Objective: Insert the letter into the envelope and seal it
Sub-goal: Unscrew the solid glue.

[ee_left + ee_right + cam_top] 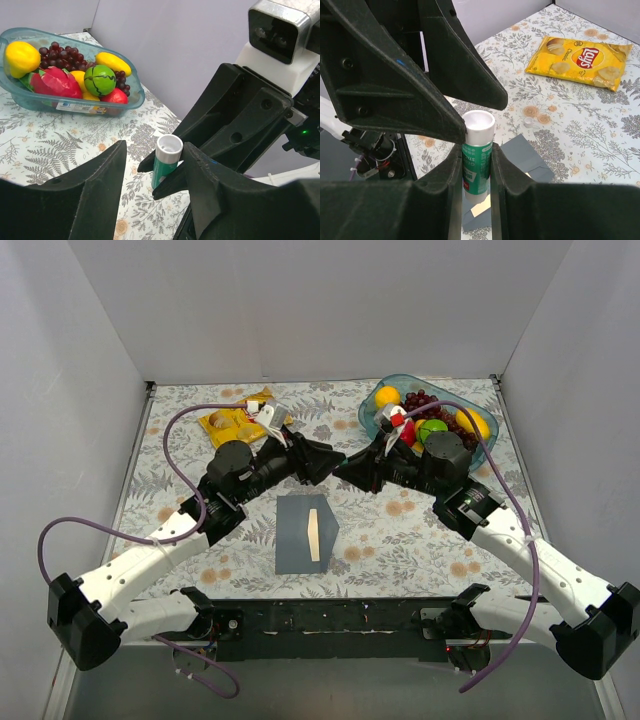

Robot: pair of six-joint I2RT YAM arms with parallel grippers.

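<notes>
Envelope, top view: the slate-blue envelope (296, 536) lies flat on the worktop (400, 540), just ahead of the arm bases. Its pointed flap aims right and looks unsealed.
Letter, top view: only a thin cream strip of the letter (314, 536) shows on the flap side, so it's probably mostly tucked in.
Grippers, top view: the left gripper (327, 462) and right gripper (350, 468) meet nose to nose above the envelope. What's between them can't be made out from up here.
Bystanders, top view: the crisp bag (236, 421) and fruit bowl (372, 412) sit at the back, well apart from the paper.
Glue stick, left wrist view: the glue stick (166, 162) has a green body and a white top, and the right gripper's black fingers pinch it.
Left gripper, left wrist view: its jaws stand apart on either side of that white top. There's a clear gap on one side and nothing is clamped.
Right gripper, right wrist view: it's narrow and clamped on the green body, with the envelope and a cream letter corner right below.
White speck, right wrist view: there's a small white bit (527, 120) on the worktop, too tiny to call.
Handling guess, paper: it's thin, light and floppy and will likely skate on the worktop. Best to pin the body and press the flap near its point.
Handling guess, stick: it's rigid, smooth, light plastic. Mid-body is the safe hold, and the top should be taken by its side walls.
</notes>
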